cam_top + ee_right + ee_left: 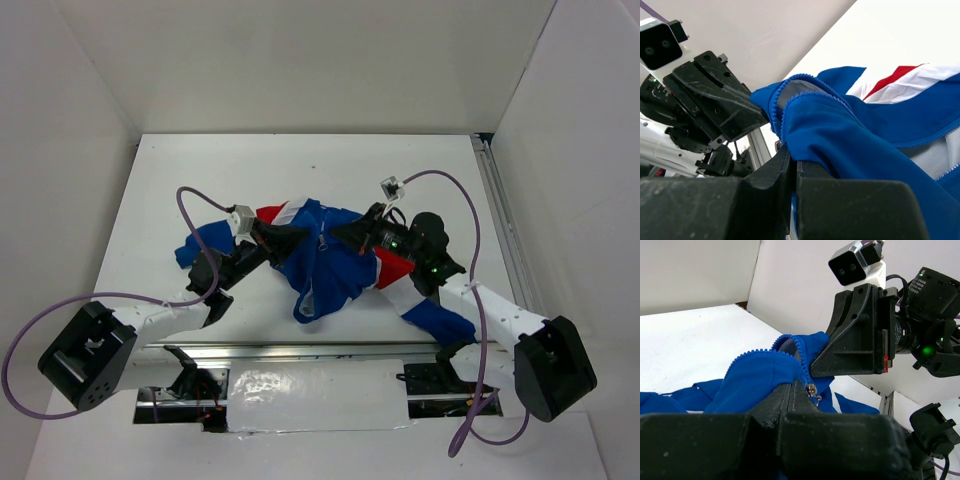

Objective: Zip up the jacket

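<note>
The jacket (325, 265) lies crumpled mid-table, royal blue with red and white panels on its left and right. Its open zipper edge is lifted between my two grippers. My left gripper (292, 238) is shut on the blue fabric at the zipper teeth (765, 354). In the left wrist view its fingertips (799, 386) sit right beside the metal zipper slider (811, 389). My right gripper (347, 231) faces it from the right and is shut on the blue jacket edge (830, 125), fingertips (785, 157) pressed together. A short arch of open zipper (805, 87) spans the gap between them.
A metal rail (505, 230) runs along the table's right edge and another along the near edge (300, 350). White walls enclose the table on three sides. Purple cables (195, 205) loop from both wrists. A shiny taped strip (320, 395) lies between the arm bases.
</note>
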